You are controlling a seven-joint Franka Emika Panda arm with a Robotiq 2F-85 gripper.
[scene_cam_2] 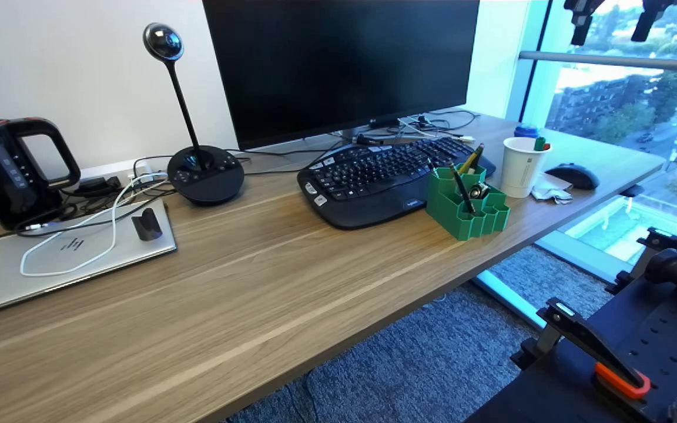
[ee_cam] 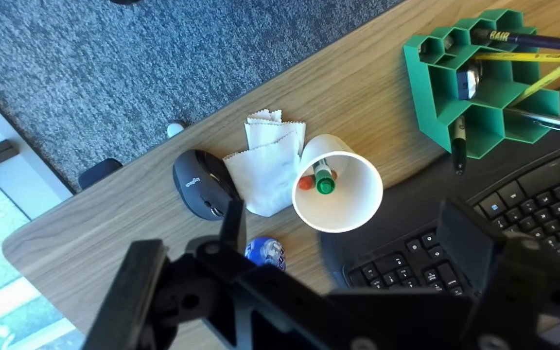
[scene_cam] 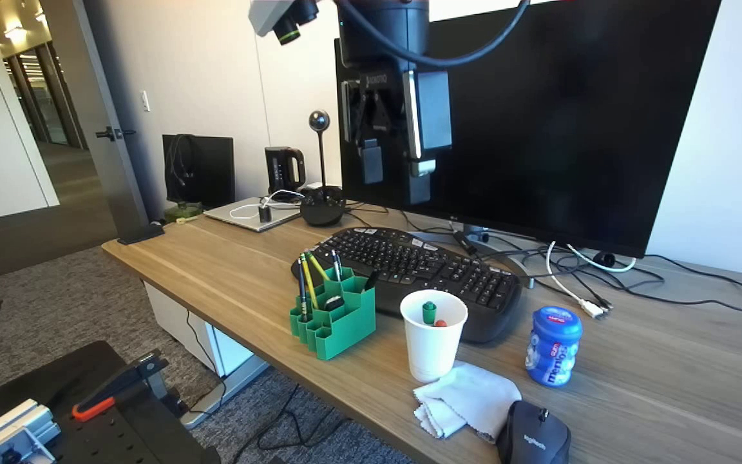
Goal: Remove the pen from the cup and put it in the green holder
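Green plastic made up the holder (scene_cam: 355,332), set near the desk's (ee_cam: 372,92) front edge, probably so its compartments could be reached easily from that side. Nearer the rounded corner by the window (scene_cam_2: 615,111), a white cup (ee_cam: 355,206) stood upright, a little in from the same edge, between a cloth (ee_cam: 270,175) and the keyboard (scene_cam: 409,274). The pen (ee_cam: 325,184) was inside it, green end up, leaning toward that corner beside a red-tipped thing (ee_cam: 306,183); so wide a cup, I judged, left it only the wall to rest on. My gripper (scene_cam: 397,173) hung above the desk, jaws spread wide, nothing between them, touching neither cup nor pen. Such a spread seemed suited to coming down around the green end, though the rim might get in the way.
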